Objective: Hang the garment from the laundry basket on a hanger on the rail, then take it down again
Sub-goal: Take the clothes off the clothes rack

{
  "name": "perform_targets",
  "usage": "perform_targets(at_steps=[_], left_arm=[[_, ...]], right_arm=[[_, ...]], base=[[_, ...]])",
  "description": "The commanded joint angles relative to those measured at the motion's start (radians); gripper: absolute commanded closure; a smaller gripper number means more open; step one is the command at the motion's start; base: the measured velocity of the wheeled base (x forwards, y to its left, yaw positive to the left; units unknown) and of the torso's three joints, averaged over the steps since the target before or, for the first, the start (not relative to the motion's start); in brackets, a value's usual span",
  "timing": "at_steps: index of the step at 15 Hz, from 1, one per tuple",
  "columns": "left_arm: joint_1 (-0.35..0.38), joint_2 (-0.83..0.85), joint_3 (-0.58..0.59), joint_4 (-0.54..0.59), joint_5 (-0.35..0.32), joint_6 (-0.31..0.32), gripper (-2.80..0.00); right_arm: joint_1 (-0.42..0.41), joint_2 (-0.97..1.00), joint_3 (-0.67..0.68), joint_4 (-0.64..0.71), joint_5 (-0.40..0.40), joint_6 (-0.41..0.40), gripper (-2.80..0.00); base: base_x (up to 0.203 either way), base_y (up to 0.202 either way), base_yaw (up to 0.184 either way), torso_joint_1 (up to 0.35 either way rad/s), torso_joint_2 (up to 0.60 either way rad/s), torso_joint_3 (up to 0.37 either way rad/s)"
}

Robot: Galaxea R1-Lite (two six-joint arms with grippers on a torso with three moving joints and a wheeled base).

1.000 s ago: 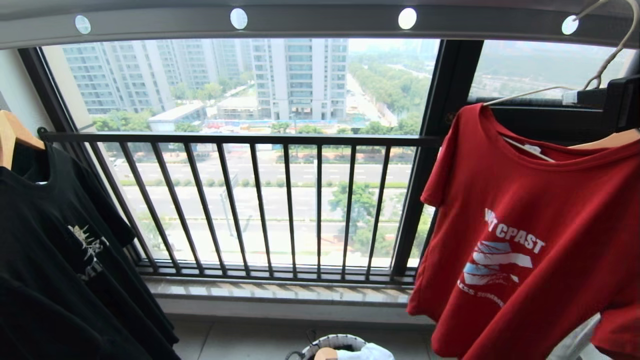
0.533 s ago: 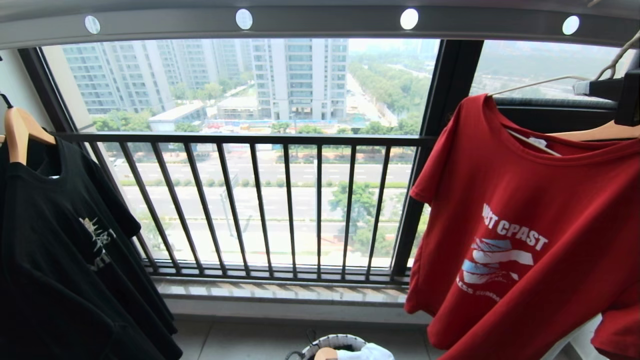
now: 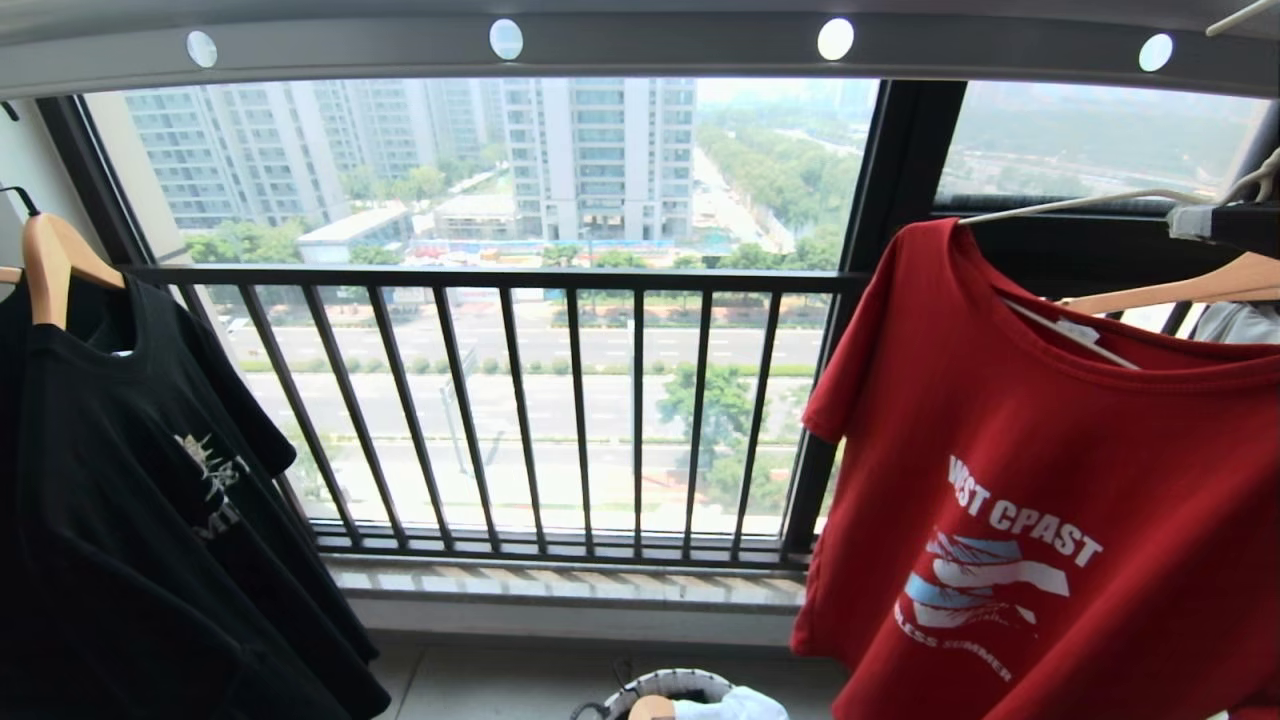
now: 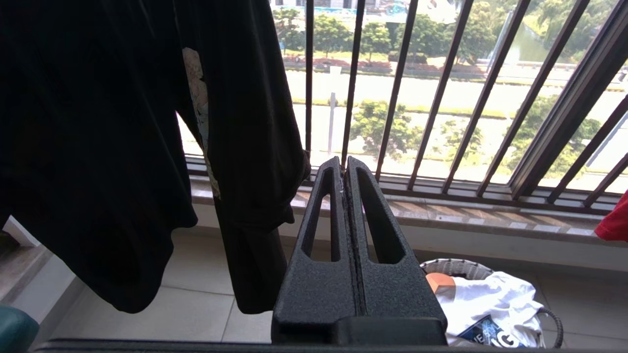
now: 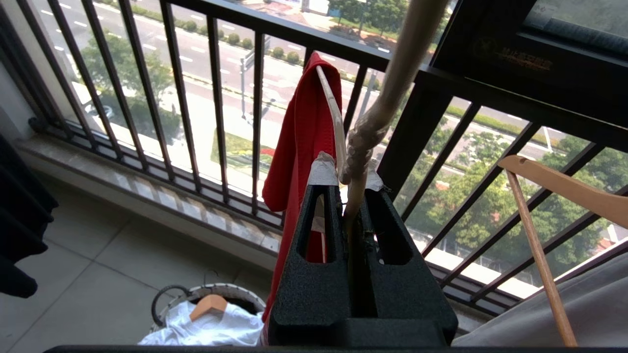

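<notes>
Right claw: clamped on the white hanger neck.
Red T-shirt: on hanger, right, now lower, off the rail.
Left claw: closed, empty.
Meaning: take-down underway.

Hanger hook cut off at head view's top-right corner. Garment lower hem and right side out of frame. Laundry basket cropped by bottom edge. Right gripper mostly past right edge.

Light: bright daylight via window – backlit | black shirt – detail lost | edges bowed
</notes>
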Motion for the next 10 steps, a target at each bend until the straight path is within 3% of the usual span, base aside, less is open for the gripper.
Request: perform_targets(at_steps=[1,4,7,10], left_arm=[[0.0,0.001,0.0,0.0,0.001,-0.001,0.0],[0.0,0.001,0.0,0.0,0.001,-0.001,0.0],[0.0,0.001,0.0,0.0,0.001,-0.001,0.0],[0.0,0.0,0.0,0.0,0.001,0.0,0.0]], right_arm=[[0.019,-0.079,0.097,0.0,0.032,0.0,0.0],[0.03,-0.121,0.249,-0.031,0.124,-0.001,0.0],[0.032,-0.118,0.393,-0.183,0.271,0.001,0.0],[0.053,-0.065,0.459,-0.262,0.327,0.027,0.0]], base=[[0.0,0.0,0.0,0.0,0.0,0.0],[0.0,0.0,0.0,0.0,0.0,0.0],[0.0,0.0,0.0,0.0,0.0,0.0],[0.0,0.0,0.0,0.0,0.0,0.0]])
